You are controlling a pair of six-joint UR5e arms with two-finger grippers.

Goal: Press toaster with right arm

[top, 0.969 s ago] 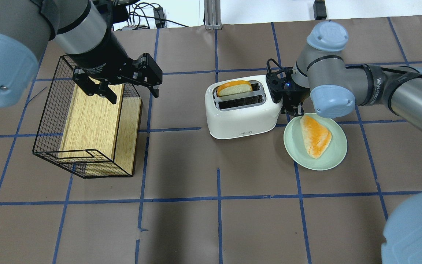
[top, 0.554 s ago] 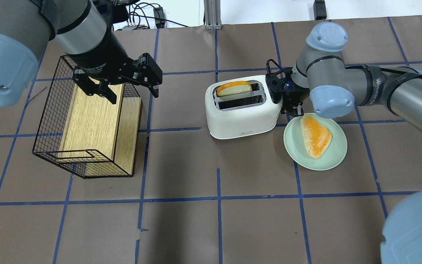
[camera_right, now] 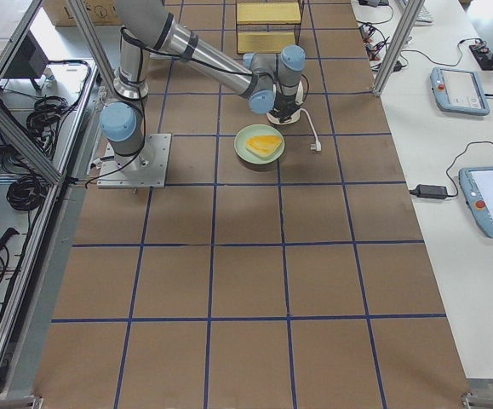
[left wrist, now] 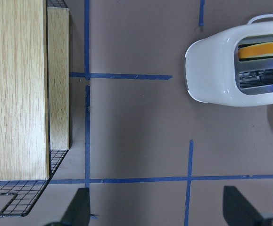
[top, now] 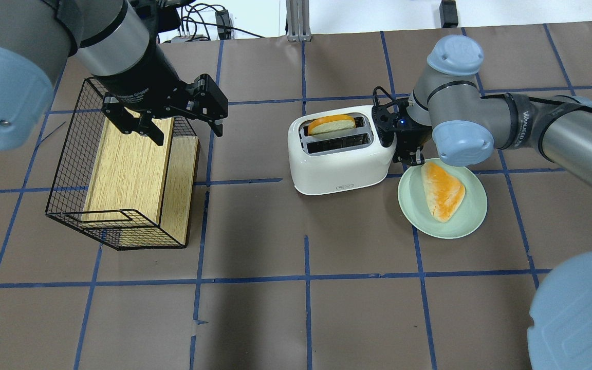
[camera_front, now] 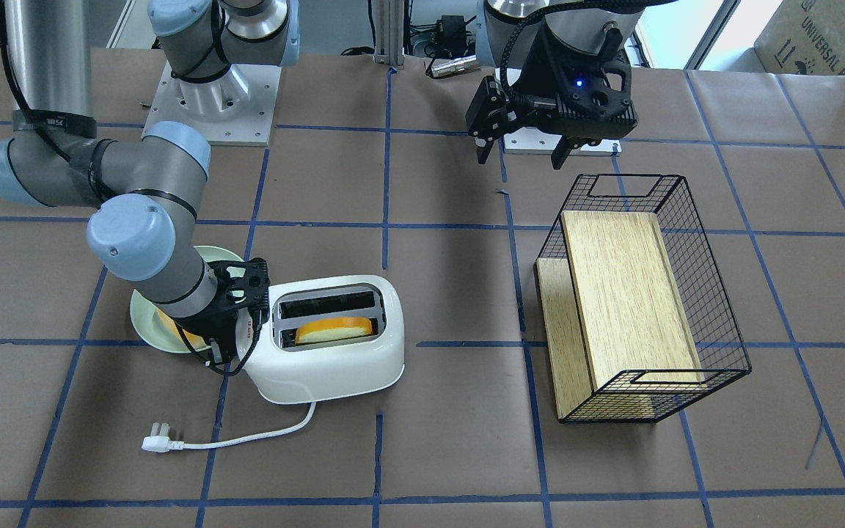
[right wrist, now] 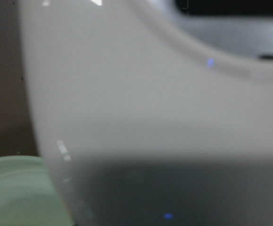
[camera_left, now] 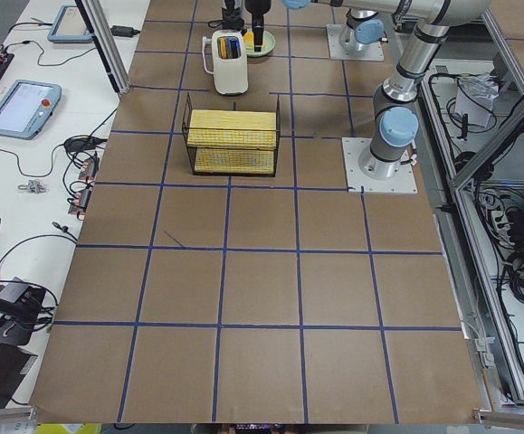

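Note:
The white two-slot toaster [top: 342,154] stands mid-table with an orange-crusted bread slice [top: 332,124] low in its far slot. It also shows in the front view [camera_front: 327,356], and its white wall fills the right wrist view [right wrist: 150,94]. My right gripper [top: 408,154] points down against the toaster's right end, where the lever is; its fingers look shut and the lever is hidden behind it. From the front the right gripper [camera_front: 235,339] is pressed to that same end. My left gripper [top: 188,134] hangs open and empty above the wire basket [top: 70,169].
A green plate [top: 414,205] with a second bread slice [top: 442,190] lies just right of the toaster, under my right wrist. The toaster's white cord and plug [camera_front: 155,444] lie unplugged on the table. The basket holds a wooden board [top: 126,169].
My right gripper has pushed down a little at the toaster's end, and the bread slice sits lower in its slot. The left arm has not moved.

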